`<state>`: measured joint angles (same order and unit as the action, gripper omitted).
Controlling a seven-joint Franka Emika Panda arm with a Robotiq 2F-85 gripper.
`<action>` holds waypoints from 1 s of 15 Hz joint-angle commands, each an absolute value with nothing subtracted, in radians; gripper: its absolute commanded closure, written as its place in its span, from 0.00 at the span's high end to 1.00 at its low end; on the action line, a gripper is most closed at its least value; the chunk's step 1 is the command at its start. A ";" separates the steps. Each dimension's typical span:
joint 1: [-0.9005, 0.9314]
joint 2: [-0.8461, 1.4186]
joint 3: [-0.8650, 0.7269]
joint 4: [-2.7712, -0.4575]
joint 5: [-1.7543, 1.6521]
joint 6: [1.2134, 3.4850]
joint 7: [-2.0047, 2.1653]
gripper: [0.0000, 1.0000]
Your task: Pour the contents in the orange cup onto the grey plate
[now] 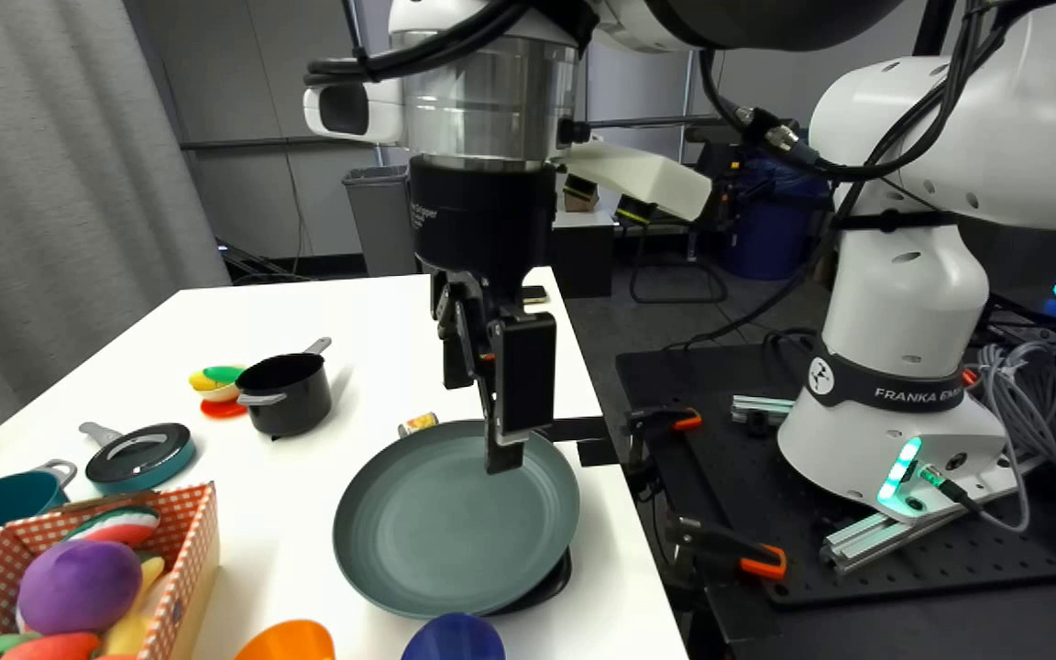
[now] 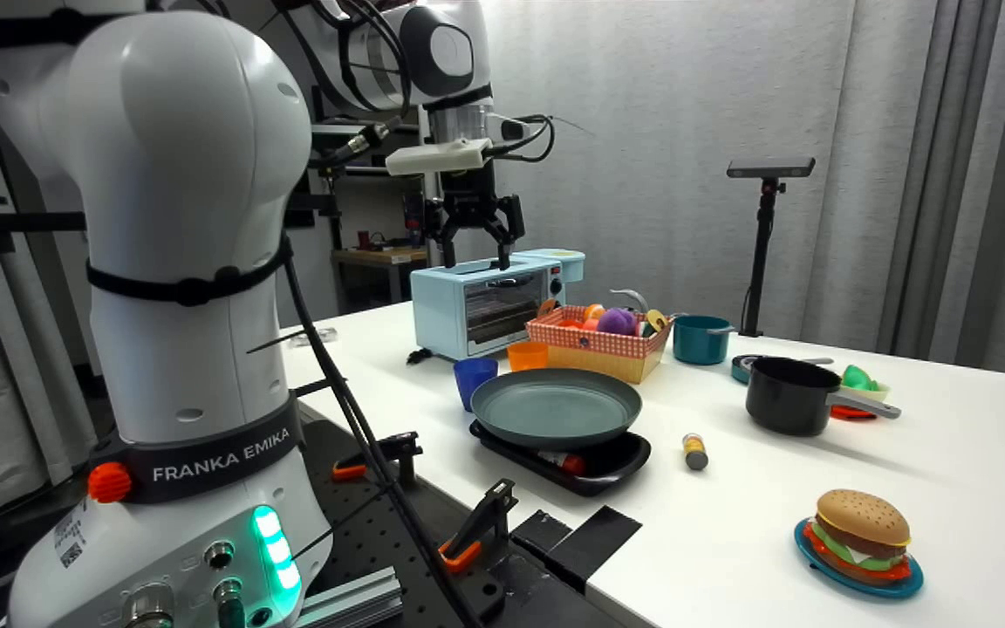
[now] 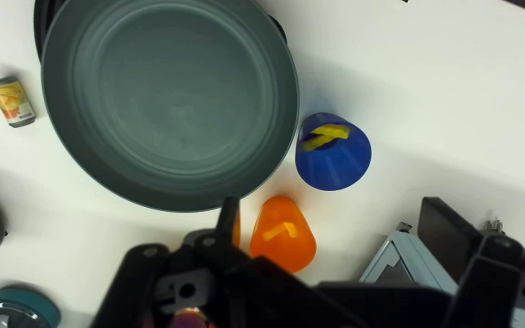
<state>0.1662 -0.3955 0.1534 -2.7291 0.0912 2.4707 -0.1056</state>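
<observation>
The orange cup (image 3: 285, 255) stands upright on the white table beside the grey plate. It also shows in both exterior views (image 1: 288, 643) (image 2: 528, 356). The contents (image 3: 280, 231), yellow stick-shaped pieces, lie inside the cup in the wrist view. The grey plate (image 3: 176, 100) is bare and rests on a black tray; it shows in both exterior views (image 1: 455, 532) (image 2: 555, 408). My gripper (image 3: 331, 214) is open and empty, well above the table, pointing down. It also shows in both exterior views (image 1: 489, 403) (image 2: 476, 262). The left finger overlaps the plate's edge in the wrist view.
A blue cup (image 3: 335, 164) with yellow pieces stands close to the orange cup and plate. A light-blue toaster oven (image 2: 441, 305) and a checkered basket (image 2: 598, 349) stand nearby. The black tray (image 2: 585, 471), a small can (image 2: 694, 452) and a black pot (image 2: 786, 401) surround the plate.
</observation>
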 commanded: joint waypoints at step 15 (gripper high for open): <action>0.175 -0.173 0.108 -2.581 0.036 2.516 -0.268 1.00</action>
<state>0.1661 -0.2432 0.1311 -2.6357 0.0318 2.4821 -0.2149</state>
